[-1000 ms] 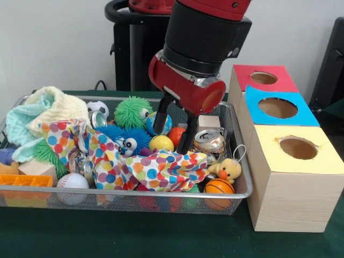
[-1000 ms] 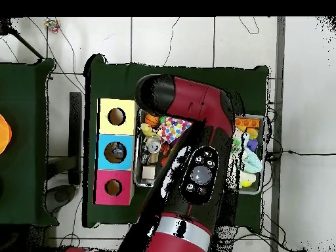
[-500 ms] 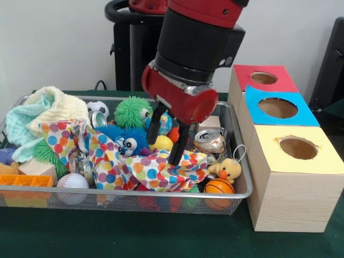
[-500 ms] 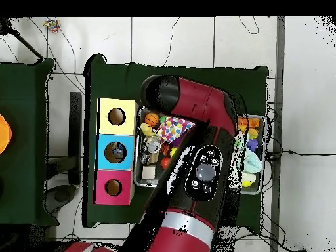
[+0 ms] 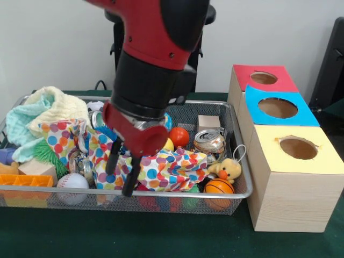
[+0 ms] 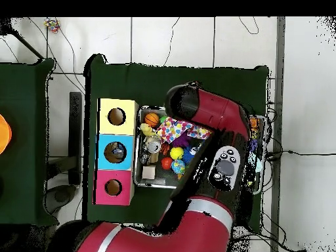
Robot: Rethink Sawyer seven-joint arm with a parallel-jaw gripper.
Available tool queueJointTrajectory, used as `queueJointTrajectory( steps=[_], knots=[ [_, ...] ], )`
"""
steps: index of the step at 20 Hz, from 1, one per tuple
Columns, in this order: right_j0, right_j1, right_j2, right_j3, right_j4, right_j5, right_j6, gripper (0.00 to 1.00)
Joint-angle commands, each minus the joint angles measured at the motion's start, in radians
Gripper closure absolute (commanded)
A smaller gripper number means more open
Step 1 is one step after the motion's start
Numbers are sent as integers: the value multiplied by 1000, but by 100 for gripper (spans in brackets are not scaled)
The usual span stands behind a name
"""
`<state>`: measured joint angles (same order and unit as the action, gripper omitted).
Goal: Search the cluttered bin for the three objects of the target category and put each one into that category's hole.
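Since the earlier frame, my arm has swung across the bin (image 5: 236, 161) toward the left of the front view, uncovering more of the red ball (image 5: 179, 136) near the wooden cube (image 5: 208, 122) and the crushed can (image 5: 209, 142). Now the pincer (image 5: 122, 173) hangs over the polka-dot cloth (image 5: 166, 169) near the bin's front rim, its two black fingers (image 5: 131, 176) apart with nothing between them.

Dark green cloth covers the desk (image 5: 161, 236); behind it I see a pale wall, and from overhead a light tiled floor with cables across it.

To the right of the bin stand three boxes in a row, each with a round hole on top: the red-topped box (image 5: 263, 78) farthest back, the blue-topped box (image 5: 278, 107) in the middle, the yellow-topped box (image 5: 299, 149) nearest the camera.

Inside the wire bin, the red ball lies just beside the can, a yellow ball (image 5: 169, 144) peeks out next to the arm, and a small basketball (image 5: 219, 186) sits in the front right corner below a yellow duck toy (image 5: 228, 170). A baseball (image 5: 72, 181) rests at the front left, beside an orange plastic piece (image 5: 24, 180). A pale yellow and mint blanket (image 5: 40, 113) fills the back left.
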<state>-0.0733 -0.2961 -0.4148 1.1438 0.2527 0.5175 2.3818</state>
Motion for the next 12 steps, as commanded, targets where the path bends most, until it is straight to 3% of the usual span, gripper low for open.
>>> queueJointTrajectory(
  steps=[1,12],
  knots=[
    [-48,83,142,196,14,-83,141,0],
    [7,46,115,273,40,-86,176,0]
  ],
)
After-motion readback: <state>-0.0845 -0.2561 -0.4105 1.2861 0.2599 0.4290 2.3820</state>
